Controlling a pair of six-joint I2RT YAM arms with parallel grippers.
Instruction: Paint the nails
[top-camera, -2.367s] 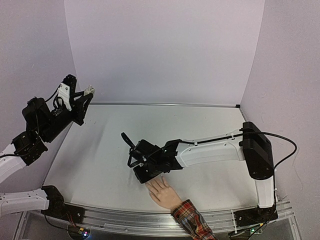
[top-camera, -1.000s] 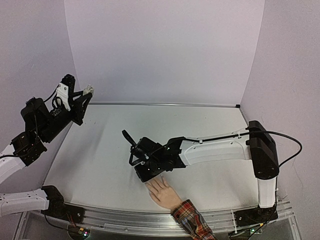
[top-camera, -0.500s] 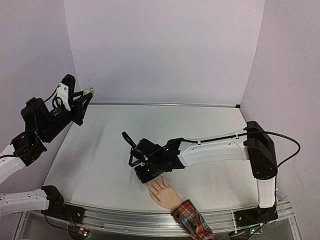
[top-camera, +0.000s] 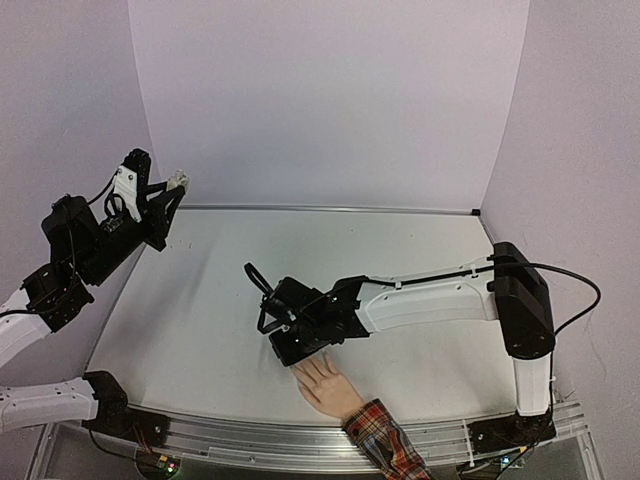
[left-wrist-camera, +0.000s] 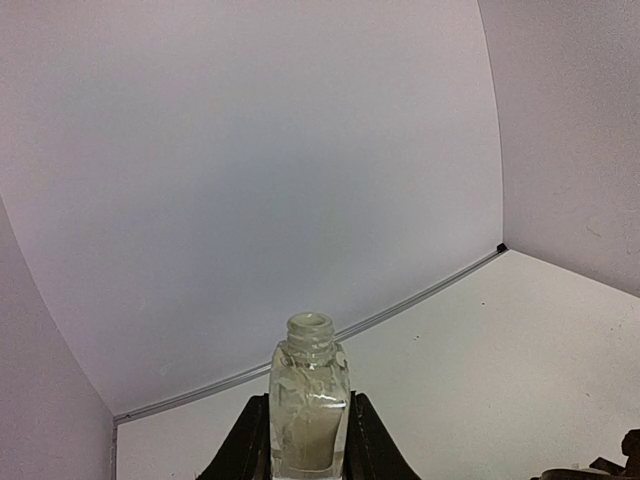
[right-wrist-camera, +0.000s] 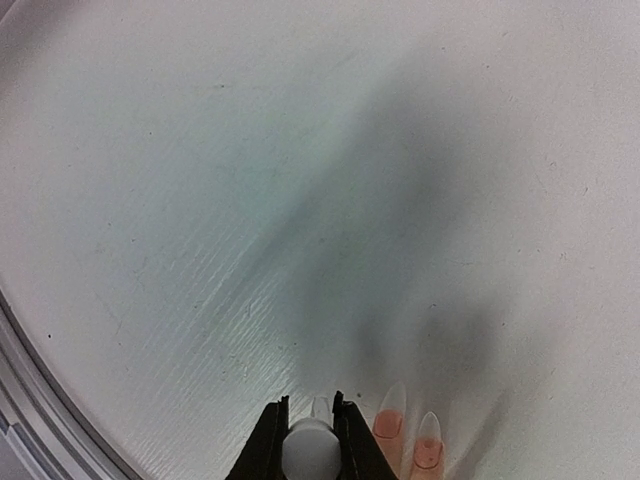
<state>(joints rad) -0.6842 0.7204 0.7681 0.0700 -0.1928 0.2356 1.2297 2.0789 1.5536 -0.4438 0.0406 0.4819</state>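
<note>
My right claw (right-wrist-camera: 308, 425) is pressed onto a white brush cap (right-wrist-camera: 308, 450), pinching it between both fingers, tip aimed down at the nails (right-wrist-camera: 388, 422) directly beneath. In the wrist view, two nails just right of the cap show pink-orange near the base with pale tips. A third, pale one peeks out just beyond the cap. I cannot tell whether that colour is polish or the finger showing through, and the brush itself is hidden under the cap.

From above, the claw hovers over the fingertips of the mannequin hand (top-camera: 325, 385). The hand lies palm down on the table (top-camera: 200, 300) at the near edge, right of centre, its plaid cuff (top-camera: 385, 430) running off toward me.

At the far left, well apart, my left claw (left-wrist-camera: 308, 455) pinches the uncapped polish bottle (left-wrist-camera: 308, 400) upright, with some pale polish in its bottom.

My read: painting is under way at the fingertips, with the thumb and outer nails out of view and likely left to do.
</note>
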